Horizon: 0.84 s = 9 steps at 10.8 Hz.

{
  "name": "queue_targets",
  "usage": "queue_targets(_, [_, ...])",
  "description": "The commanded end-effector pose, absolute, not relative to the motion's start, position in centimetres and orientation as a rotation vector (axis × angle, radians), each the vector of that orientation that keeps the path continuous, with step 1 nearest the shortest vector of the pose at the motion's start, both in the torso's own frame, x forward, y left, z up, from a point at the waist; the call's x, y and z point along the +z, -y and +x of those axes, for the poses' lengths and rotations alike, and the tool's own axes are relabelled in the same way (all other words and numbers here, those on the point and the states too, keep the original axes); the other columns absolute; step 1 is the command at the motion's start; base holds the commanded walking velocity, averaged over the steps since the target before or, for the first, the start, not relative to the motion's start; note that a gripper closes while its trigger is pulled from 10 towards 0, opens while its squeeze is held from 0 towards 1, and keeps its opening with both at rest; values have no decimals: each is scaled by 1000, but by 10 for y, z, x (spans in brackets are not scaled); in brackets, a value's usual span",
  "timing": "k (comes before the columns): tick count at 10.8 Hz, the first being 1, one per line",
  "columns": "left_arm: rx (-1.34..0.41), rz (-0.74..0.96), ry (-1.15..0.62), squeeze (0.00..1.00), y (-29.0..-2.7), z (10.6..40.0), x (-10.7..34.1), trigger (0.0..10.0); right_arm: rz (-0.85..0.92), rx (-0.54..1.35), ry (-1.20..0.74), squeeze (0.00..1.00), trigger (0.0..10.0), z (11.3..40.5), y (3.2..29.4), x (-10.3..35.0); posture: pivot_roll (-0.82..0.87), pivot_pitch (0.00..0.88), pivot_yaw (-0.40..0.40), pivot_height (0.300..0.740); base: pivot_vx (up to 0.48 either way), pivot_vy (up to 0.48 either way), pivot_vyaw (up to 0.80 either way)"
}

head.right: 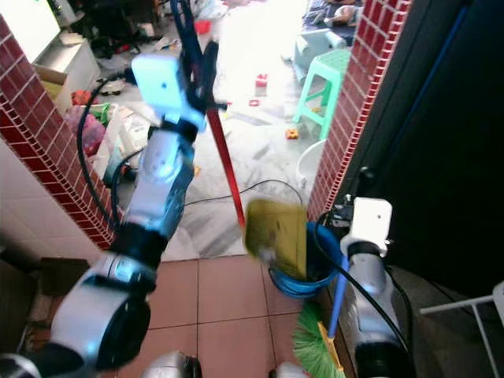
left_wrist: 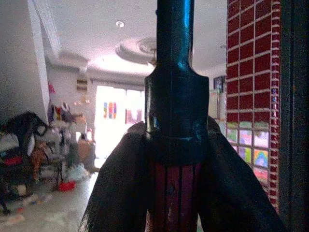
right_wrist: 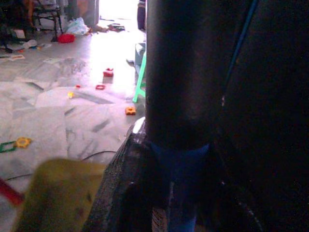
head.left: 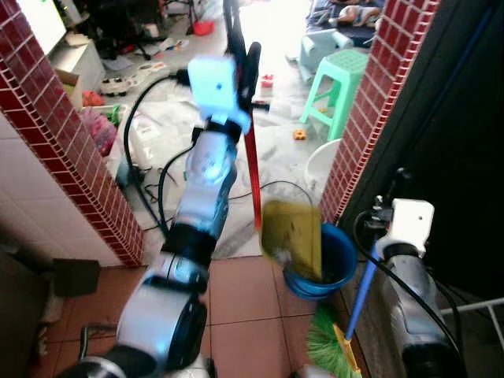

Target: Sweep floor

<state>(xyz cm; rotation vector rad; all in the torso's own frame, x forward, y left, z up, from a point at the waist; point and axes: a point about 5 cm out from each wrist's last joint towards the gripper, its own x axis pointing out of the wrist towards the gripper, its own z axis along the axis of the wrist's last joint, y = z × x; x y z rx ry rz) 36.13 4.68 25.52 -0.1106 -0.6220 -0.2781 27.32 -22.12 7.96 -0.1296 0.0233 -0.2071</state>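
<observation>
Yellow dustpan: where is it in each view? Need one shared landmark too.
Left eye: yellow dustpan at centre, over the blue bucket.
Right eye: centre, same bucket behind it.
Left wrist: not in it.
Right wrist: blurred yellow shape at the lower left corner.
Shared landmark: the green stool.

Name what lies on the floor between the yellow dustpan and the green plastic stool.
In the left eye view, between the yellow dustpan and the green plastic stool, a black cable loops over marble floor, with a small orange toy nearer the stool.

Dustpan (head.left: pixel 293 231) over bucket (head.left: pixel 335 264), broom head (head.left: pixel 329 342) just before it, stool (head.left: pixel 336 89) behind.
</observation>
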Motion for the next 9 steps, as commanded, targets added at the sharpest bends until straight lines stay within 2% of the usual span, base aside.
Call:
queue_targets(1, [-284,-89,752,0,-41,358,280,10000,-141,-221,-25,0,10000,269,228,83,-224,0,56,740,0,0,0])
queue_targets(3, [-349,-81,768,0,-15,351,274,10000,-156,-243,-37,0,10000,257,236,82,-253,0,68,740,0,0,0])
queue_targets(6, [-607,-15,753,0,42,321,241,10000,-152,-255,-34,0,10000,252,232,85,-268,0,92,740,0,0,0])
queue_targets(9, [-920,21,760,0,77,288,220,10000,-150,-276,-46,0,10000,243,237,84,-248,0,98,740,0,0,0])
